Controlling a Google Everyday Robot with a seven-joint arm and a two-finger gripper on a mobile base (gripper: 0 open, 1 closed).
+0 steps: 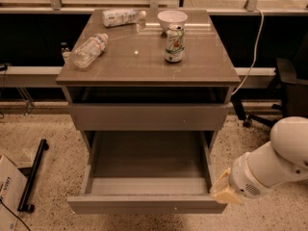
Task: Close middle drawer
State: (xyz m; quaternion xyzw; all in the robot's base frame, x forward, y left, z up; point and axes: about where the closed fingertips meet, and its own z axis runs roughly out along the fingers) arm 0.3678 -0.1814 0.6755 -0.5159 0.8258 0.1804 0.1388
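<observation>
The middle drawer (144, 204) stands pulled far out of the grey-brown cabinet, its deep grey tray (149, 158) open and bare inside. Its plain flat front faces me low in the camera view. The uppermost drawer front (149, 117) above it sits below a dark open gap under the tabletop. The lowest front is hidden under the open drawer. My gripper (223, 190), yellowish at the tip of the white arm (269, 167), is at the right end of the open drawer's front, close to or touching its corner.
On the cabinet top (139, 57) are a soda can (174, 43), a white bowl (172, 19) and two plastic bottles (89, 50) (120, 16) lying down. A black office chair (288, 88) stands at right. A black bar (32, 174) and a cardboard box (7, 191) lie on the floor at left.
</observation>
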